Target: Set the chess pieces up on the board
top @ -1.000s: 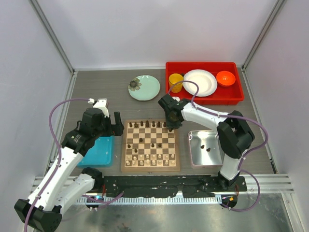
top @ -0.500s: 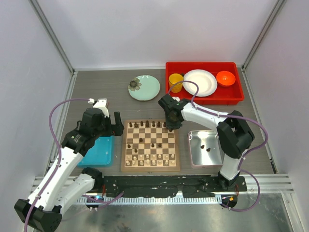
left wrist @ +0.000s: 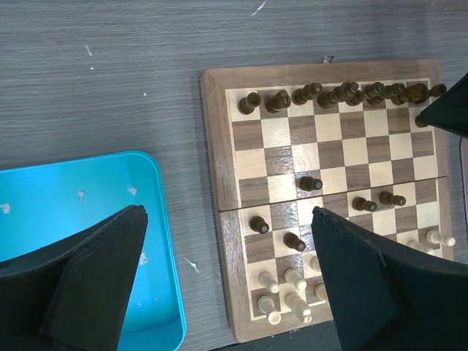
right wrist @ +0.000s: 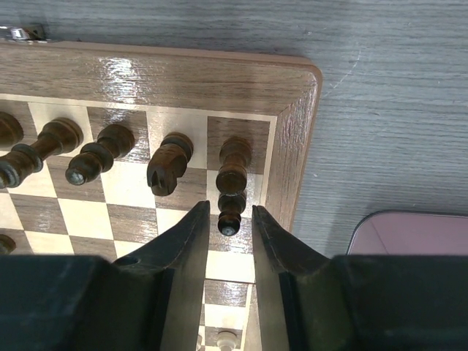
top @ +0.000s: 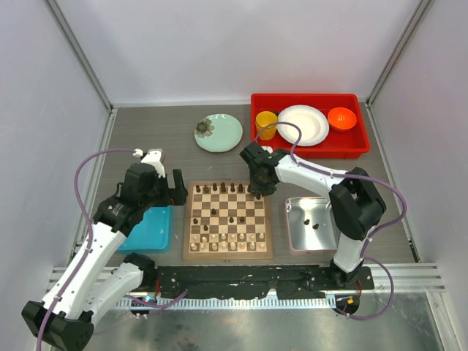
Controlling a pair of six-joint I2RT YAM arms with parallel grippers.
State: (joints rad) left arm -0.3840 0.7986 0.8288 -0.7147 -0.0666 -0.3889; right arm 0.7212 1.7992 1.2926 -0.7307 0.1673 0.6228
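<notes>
Board (right wrist: pixel 146 80), glossy checkered wood, chessmen (right wrist: pixel 170 164) turned (dark)

We see left arm (top: pixel 93 252) and right arm (top: pixel 311 175) alike: white link shells, black joint housings. A lilac cable (top: pixel 82 175) loops off each. Fingers (left wrist: pixel 95 281) are matte black wedges with grainy faces. Bases share a black mounting rail (top: pixel 248 278).

i see a red bin (top: pixel 344 151) holding a yellow cup (top: pixel 266 124), white plate (top: pixel 303 126) and orange bowl (top: pixel 341 118). a green plate (top: pixel 218 133) lies left of it.
</notes>
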